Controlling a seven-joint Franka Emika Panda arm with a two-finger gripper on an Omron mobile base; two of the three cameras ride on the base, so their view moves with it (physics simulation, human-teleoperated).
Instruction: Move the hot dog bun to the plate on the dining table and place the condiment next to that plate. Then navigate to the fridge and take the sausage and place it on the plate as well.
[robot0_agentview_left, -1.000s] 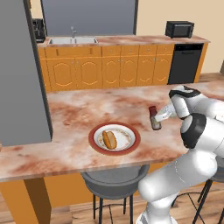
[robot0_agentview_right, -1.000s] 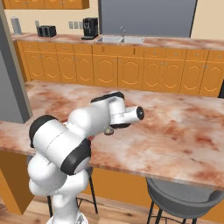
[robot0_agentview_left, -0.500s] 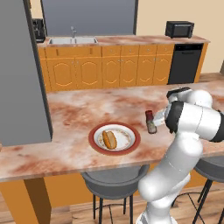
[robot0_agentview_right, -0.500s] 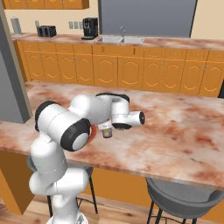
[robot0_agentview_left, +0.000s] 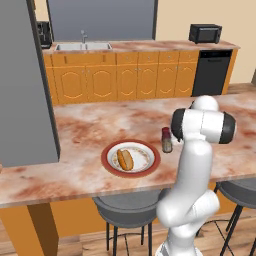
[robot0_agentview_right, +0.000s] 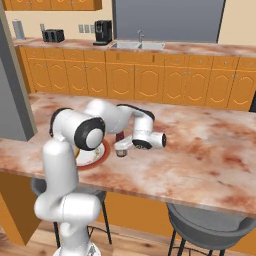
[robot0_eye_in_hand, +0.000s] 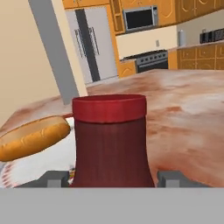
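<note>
Condiment (robot0_agentview_left: 166, 140) is held in the gripper at the dining table (robot0_agentview_left: 90, 130), just right of the plate (robot0_agentview_left: 131, 159), near its rim but whether it touches can't be told from the base cams. Hot dog bun (robot0_agentview_left: 125, 159) lies on the plate, roughly centred, long axis running front to back in the left base view. Gripper (robot0_eye_in_hand: 113, 178) is level with the bottle: in the hand view the red cap and dark body sit between the two fingertips (robot0_eye_in_hand: 53, 178), one each side. So jaws are closed on the condiment, holding it. Right base view has the hand (robot0_agentview_right: 131, 144) reaching sideways over the table w/ the bottle (robot0_agentview_right: 120, 138) mostly hidden behind it, plate (robot0_agentview_right: 95, 156) edge poking out behind the forearm. Bun also shows at left in the hand view (robot0_eye_in_hand: 33, 138), lying on the pale plate centre (robot0_eye_in_hand: 39, 168). Fridge (robot0_eye_in_hand: 92, 43) is in the far bg of the hand view, doors shut, beside the oven (robot0_eye_in_hand: 151, 61) and microwave (robot0_eye_in_hand: 140, 18). Grey stool (robot0_agentview_left: 125, 205) sits under the table edge below the plate.
</note>
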